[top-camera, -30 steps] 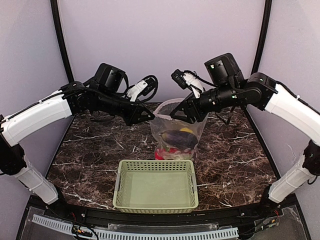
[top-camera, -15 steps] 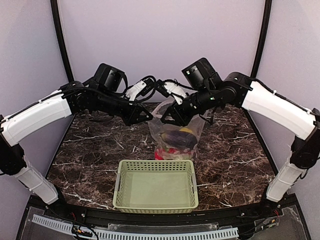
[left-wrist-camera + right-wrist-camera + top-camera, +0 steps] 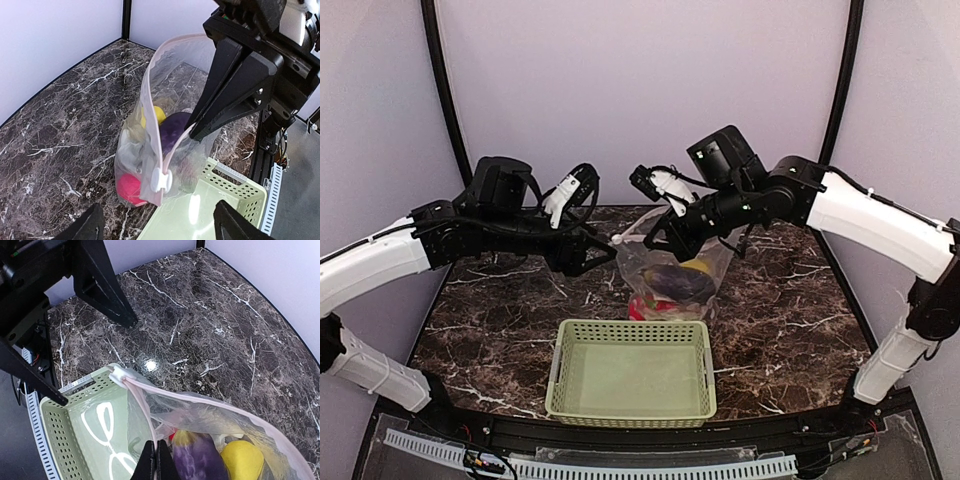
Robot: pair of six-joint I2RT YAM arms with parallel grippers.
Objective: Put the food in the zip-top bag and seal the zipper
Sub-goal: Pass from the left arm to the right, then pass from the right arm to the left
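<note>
Sealing is our step: the food (image 3: 172,134) sits inside the zip-top bag (image 3: 672,272) on the bench (image 3: 500,310). Our right tool (image 3: 154,460) pinches the zipper (image 3: 146,120). The left tool (image 3: 159,225) stands spread (nothing held), so next we'd clamp the slider (image 3: 161,178) and draw it along.

Changes hands at the mouth of the bag (image 3: 185,80). Releases on the left, with the left gripper (image 3: 592,258) pulled back leftward, jaws spread wide. Closes in from the right, with the right gripper (image 3: 154,454) shifted left along the zipper (image 3: 146,117) and pinched tight on it. Leaves the white slider (image 3: 161,179) clear of the left fingers.
</note>
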